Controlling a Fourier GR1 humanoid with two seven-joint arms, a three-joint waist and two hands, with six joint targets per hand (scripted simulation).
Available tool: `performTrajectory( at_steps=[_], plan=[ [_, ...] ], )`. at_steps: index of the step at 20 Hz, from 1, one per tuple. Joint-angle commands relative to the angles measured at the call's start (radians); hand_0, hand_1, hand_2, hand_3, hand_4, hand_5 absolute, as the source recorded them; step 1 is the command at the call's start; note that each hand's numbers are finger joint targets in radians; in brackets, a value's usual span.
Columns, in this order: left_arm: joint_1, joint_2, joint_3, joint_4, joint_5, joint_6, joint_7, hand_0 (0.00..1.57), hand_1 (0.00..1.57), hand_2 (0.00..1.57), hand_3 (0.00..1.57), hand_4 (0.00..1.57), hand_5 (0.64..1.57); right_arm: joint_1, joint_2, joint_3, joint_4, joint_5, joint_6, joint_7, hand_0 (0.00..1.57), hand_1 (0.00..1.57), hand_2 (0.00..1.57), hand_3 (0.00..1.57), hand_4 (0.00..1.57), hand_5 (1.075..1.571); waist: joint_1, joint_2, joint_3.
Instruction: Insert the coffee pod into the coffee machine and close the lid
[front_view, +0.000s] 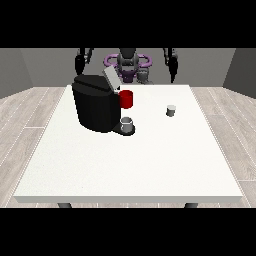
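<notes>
Pick-up not begun; coffee pod (171, 110) sits toward table's (125, 170) far right edge; coffee machine (96, 102) lid (111, 79) raised; both hands hang back, finger state indeterminable; next: reach pod.

Even, soft light fills the scene, and the white table (150, 160) reads bright with no glare. The black coffee machine (95, 107) shows little surface detail and casts only a faint shadow at its base. Straight edges stay straight.
</notes>
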Motion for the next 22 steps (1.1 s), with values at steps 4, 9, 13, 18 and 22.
performTrajectory(
  at_steps=[4, 9, 13, 18, 22],
  plan=[
    [-0.052, 0.009, 0.068, 0.042, 0.081, -0.072, -0.094, 0.00, 0.00, 0.00, 0.00, 0.30, 1.571, 0.024, 0.021, 0.013, 0.044, 0.013, 0.003, 0.005, 0.00, 0.00, 0.00, 0.00, 0.13, 1.571, 0.013, -0.022, 0.0023],
    [0.005, 0.048, 0.128, 0.061, 0.172, -0.182, -0.240, 0.00, 0.00, 0.00, 0.00, 0.28, 1.571, 0.033, 0.081, -0.079, 0.026, -0.002, -0.124, -0.129, 0.00, 0.00, 0.00, 0.00, 0.09, 1.571, 0.019, -0.035, 0.0022],
    [-0.035, 0.084, 0.115, 0.109, 0.053, -0.140, -0.238, 0.00, 0.00, 0.00, 0.00, 0.31, 1.571, 0.082, 0.098, -0.026, -0.011, 0.003, -0.097, -0.124, 0.00, 0.00, 0.00, 0.00, 0.22, 1.571, -0.027, -0.041, 0.0023],
    [-0.195, 0.221, 0.187, 0.168, 0.028, -0.169, -0.177, 0.00, 0.00, 0.00, 0.00, 0.00, 1.571, -0.031, 0.098, -0.044, 0.008, 0.007, -0.134, -0.105, 0.00, 0.00, 0.00, 0.00, 0.18, 1.571, -0.045, 0.040, 0.0024],
    [-0.289, 0.239, 0.221, 0.271, 0.053, -0.174, -0.085, 0.00, 0.00, 0.00, 0.00, 0.00, 1.571, 0.006, 0.101, 0.014, 0.032, -0.013, -0.122, -0.202, 0.00, 0.00, 0.00, 0.00, 0.19, 1.571, -0.097, 0.091, 0.0026]
  ],
)
